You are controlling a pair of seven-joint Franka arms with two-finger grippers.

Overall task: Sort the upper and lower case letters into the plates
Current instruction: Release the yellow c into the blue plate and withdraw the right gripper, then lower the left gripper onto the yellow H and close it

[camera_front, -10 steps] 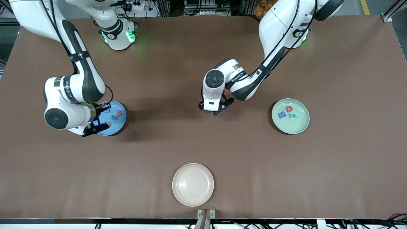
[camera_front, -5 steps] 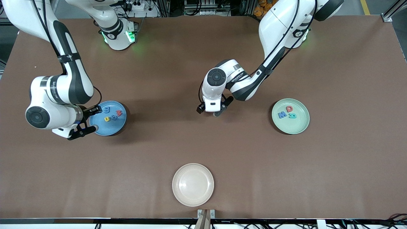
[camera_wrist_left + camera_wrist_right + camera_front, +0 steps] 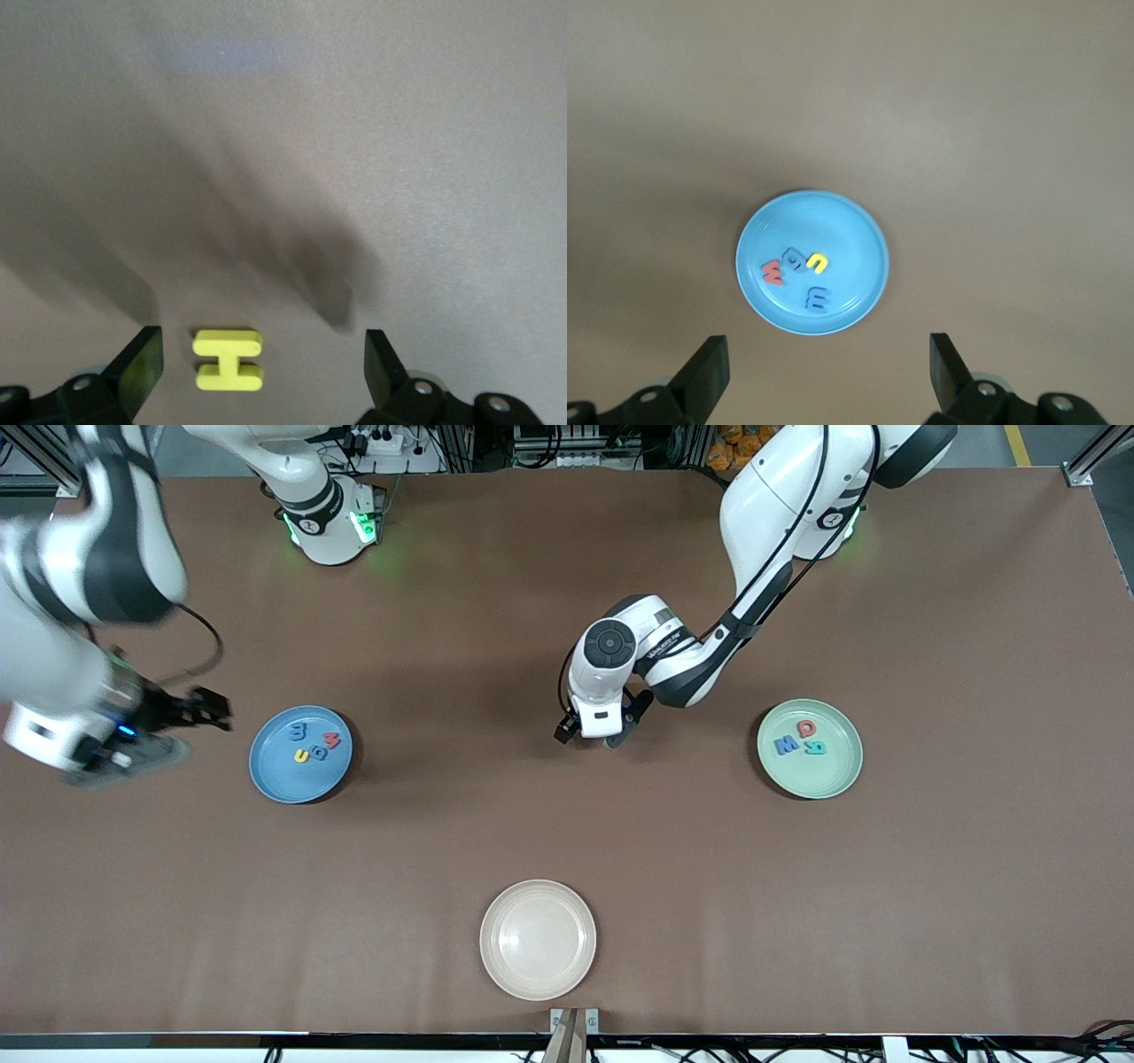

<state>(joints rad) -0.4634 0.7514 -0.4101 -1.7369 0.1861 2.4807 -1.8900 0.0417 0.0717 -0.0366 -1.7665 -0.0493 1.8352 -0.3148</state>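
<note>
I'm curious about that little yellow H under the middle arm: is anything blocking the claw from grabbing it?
Nothing visible does. The left claw hangs open right over the yellow H, which lies flat on bare table between its fingers, with nothing beside or on it.

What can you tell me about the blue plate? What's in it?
The blue plate is round and shallow with a low raised rim, and it looks like smooth plastic. It sits flat on the brown table toward the right arm's end. Four small flat letters lie near its middle: a blue one, a red one, a yellow one and a blue one hard to see against the plate. Nothing else touches it.
</note>
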